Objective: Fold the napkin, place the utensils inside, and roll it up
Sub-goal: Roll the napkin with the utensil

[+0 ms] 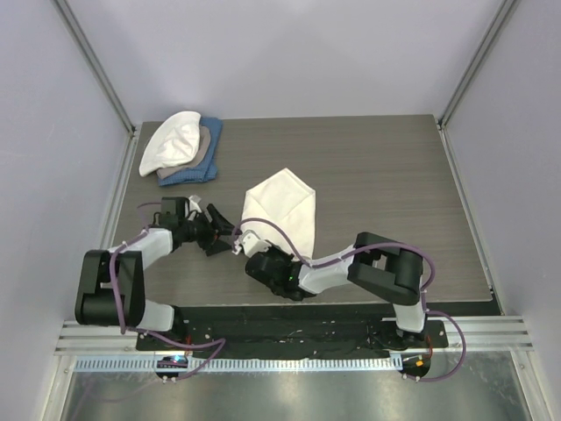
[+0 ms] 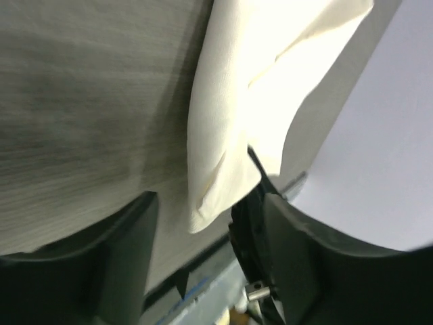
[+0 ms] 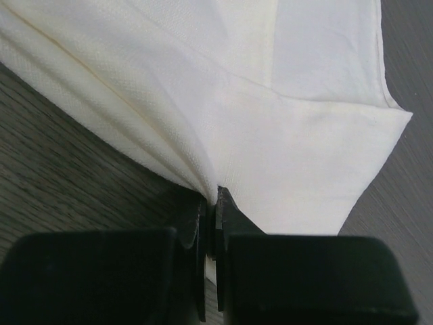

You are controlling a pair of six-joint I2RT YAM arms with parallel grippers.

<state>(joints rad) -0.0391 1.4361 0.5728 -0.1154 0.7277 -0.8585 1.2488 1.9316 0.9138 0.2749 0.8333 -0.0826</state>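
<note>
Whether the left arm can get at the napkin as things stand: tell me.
Probably yes. The left fingers stand open, with a corner of the napkin just ahead between them and nothing in the way. The right fingers pinch it close by, so room looks tight.

The place is a robotics lab test cell: plain pale wall panels (image 1: 289, 53) held by metal posts (image 1: 96, 63) enclose the dark wood-grain surface (image 1: 377, 175) on three sides, and at the surface's near edge the left arm (image 1: 110, 285) and right arm (image 1: 386, 267), trailing purple cables (image 1: 429, 267), are mounted on a slotted metal rail (image 1: 491, 331).
</note>
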